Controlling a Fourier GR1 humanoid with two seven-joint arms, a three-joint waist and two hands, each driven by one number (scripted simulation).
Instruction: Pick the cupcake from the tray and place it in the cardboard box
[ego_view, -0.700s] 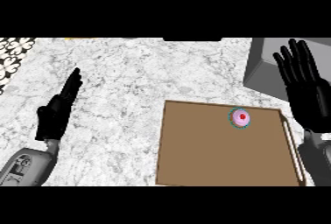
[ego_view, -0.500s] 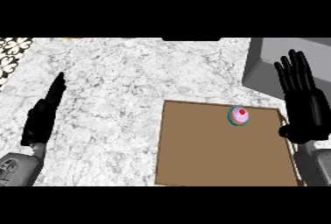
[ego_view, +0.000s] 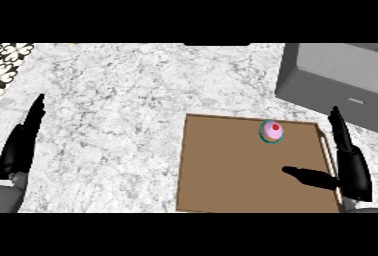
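The marble counter (ego_view: 125, 100) carries a grey box (ego_view: 332, 75) at far right. The brown tray (ego_view: 236, 170) lies just near of it. The right hand (ego_view: 353, 167) is at the tray's right edge, fingers straight, thumb spread over the tray, holding nothing. The left hand (ego_view: 21, 145) rests open at far left. The cupcake (ego_view: 272, 132) stands upright near the tray's far right corner, unobstructed.

You look down on a counter (ego_view: 118, 100) with a white and grey marble top. A flat brown tray (ego_view: 236, 170) lies on it at your near right. A grey box (ego_view: 332, 75) sits on it at the far right, just behind the tray's far corner.
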